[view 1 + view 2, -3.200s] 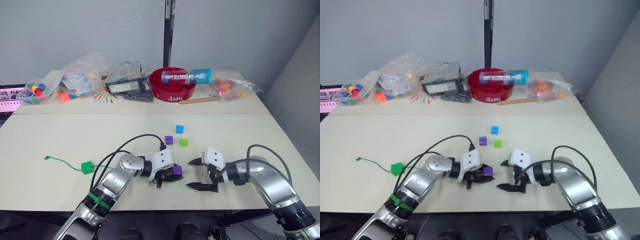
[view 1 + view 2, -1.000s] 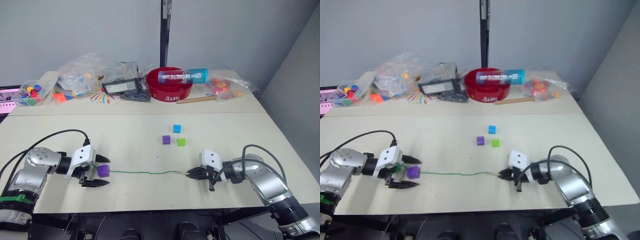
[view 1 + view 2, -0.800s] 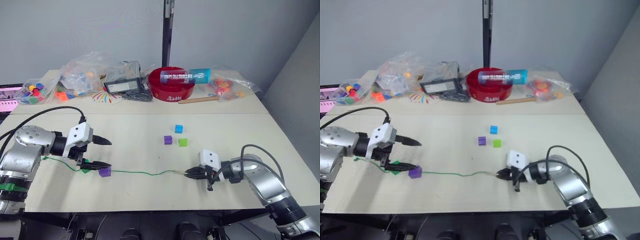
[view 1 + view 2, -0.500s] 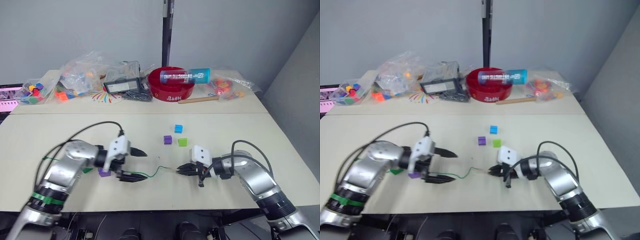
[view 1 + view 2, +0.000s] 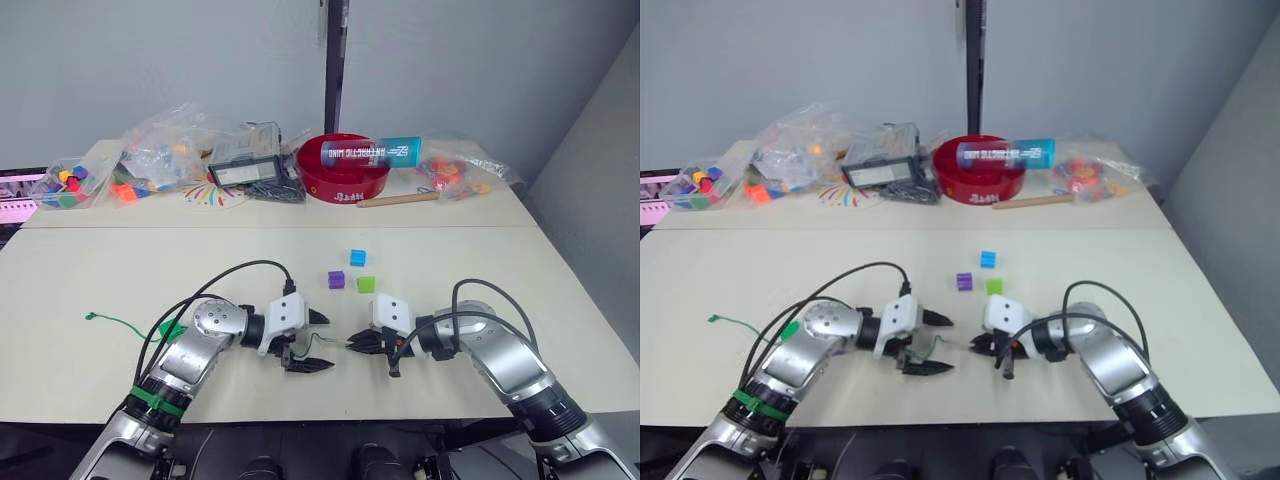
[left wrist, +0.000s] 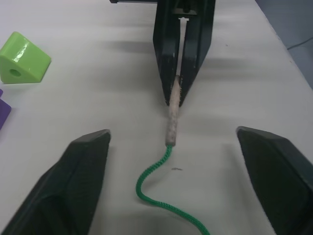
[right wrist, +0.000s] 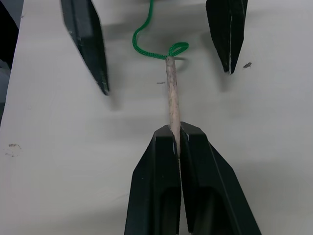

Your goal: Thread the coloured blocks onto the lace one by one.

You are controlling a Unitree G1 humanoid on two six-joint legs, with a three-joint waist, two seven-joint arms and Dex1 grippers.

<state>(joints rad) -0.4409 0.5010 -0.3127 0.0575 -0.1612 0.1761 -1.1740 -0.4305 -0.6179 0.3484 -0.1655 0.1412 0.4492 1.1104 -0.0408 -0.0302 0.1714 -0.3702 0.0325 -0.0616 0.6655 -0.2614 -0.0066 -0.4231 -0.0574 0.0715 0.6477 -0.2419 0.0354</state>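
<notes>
From the head view, the right hand [image 5: 352, 345] pinches the lace [image 5: 318, 343] by its tip, low over the surface [image 5: 480, 270]; next the left hand must take the tip from it. The left wrist view shows the left hand [image 6: 171, 147] spread wide, empty, facing that tip, a lime green block [image 6: 23, 64] nearby. The right wrist view confirms the clamp.

Left gripper [image 5: 312, 341] has swung back in from the table's left side, fingers spread, now facing the right gripper [image 5: 352, 343]. Lace [image 6: 161, 182] gone slack, curving between them.
</notes>
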